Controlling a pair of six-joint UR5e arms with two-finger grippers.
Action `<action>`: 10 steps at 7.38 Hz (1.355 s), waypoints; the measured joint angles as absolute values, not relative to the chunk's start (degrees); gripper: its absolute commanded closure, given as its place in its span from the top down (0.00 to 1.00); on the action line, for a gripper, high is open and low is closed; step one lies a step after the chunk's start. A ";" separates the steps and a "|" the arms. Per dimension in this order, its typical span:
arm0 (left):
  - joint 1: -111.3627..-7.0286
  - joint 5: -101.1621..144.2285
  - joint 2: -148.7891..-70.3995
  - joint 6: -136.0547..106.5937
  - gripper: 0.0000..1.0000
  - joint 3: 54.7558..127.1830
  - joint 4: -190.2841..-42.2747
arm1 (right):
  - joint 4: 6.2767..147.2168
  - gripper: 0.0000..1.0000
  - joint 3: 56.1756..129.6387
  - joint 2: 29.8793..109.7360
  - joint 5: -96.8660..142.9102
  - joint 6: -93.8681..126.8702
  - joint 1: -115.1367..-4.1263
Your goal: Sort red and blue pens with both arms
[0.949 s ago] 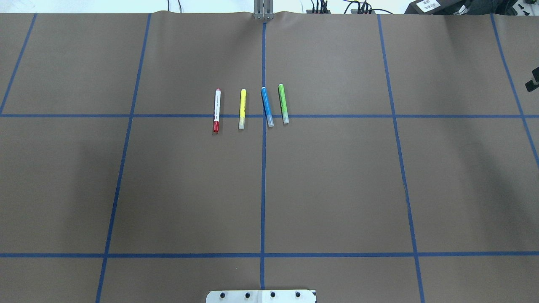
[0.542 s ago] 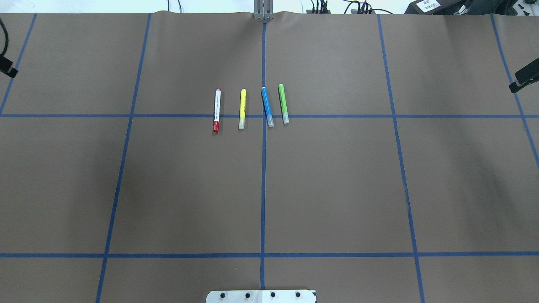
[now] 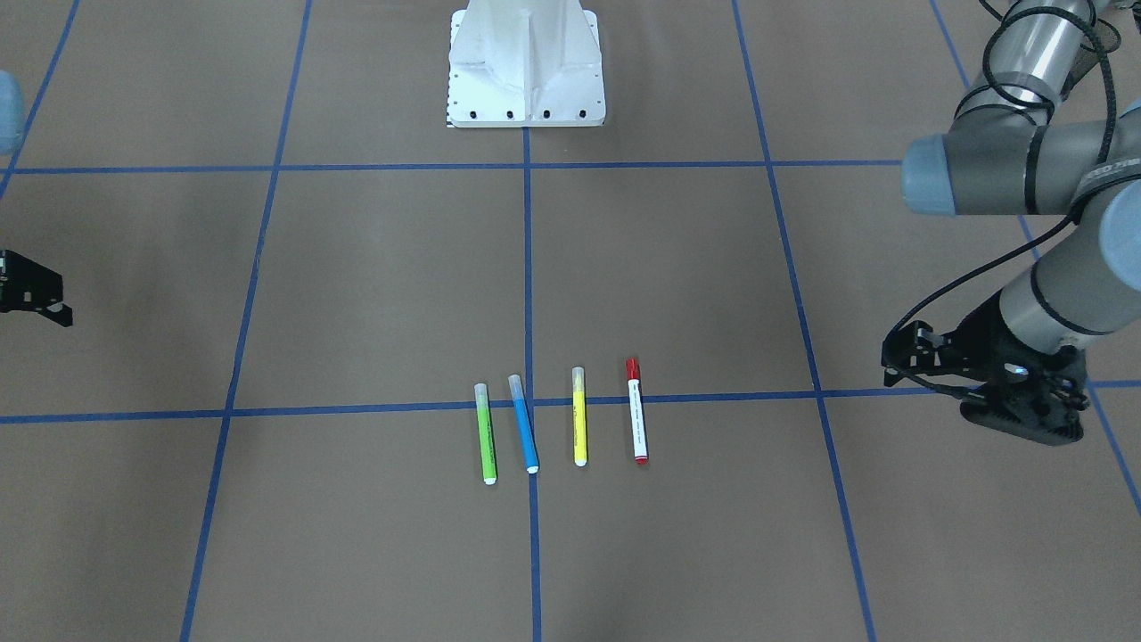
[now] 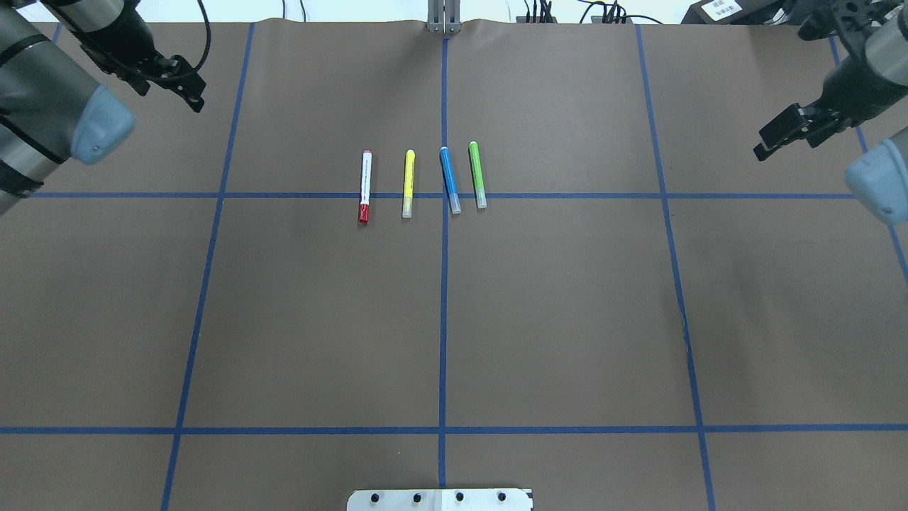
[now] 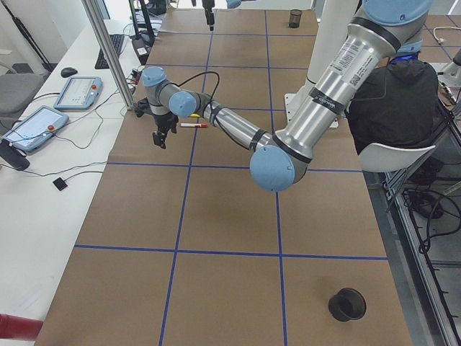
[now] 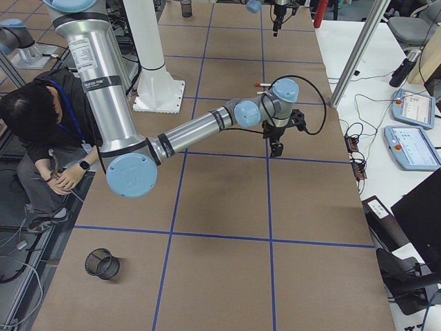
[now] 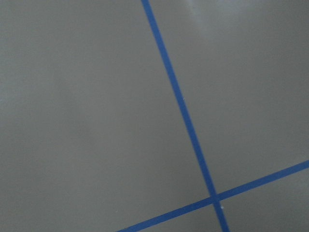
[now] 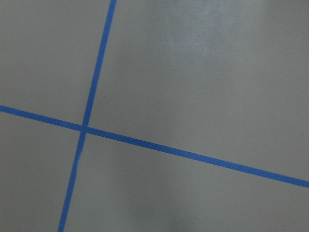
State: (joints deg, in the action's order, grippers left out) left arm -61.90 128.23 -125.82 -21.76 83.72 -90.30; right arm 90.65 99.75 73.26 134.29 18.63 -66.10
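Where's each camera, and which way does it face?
Front-facing: across table, facing white robot base; grey left arm.
Overhead: behind base, looking down; black left gripper, right gripper.
Exterior left: table's end; left arm near.
Exterior right: opposite end; grey right arm near.
Left wrist: down on brown paper, blue tape; no body.
Right wrist: likewise.
First two share the red-capped white pen.

Blue tape cross (image 7: pixel 215 197) on table (image 7: pixel 87 121)
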 measured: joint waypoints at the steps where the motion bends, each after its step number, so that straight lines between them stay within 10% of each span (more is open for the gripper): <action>1: -59.43 128.23 -127.80 -26.16 1.00 83.42 -90.51 | 87.13 1.00 99.24 72.21 134.20 25.03 -63.18; 5: -48.44 124.03 -134.79 -43.53 0.98 78.66 -91.60 | 83.59 1.00 97.72 66.56 126.32 38.10 -54.94; 10: -42.41 119.59 -137.68 -53.37 0.70 69.12 -103.90 | 81.66 1.00 97.75 63.63 124.69 43.85 -52.01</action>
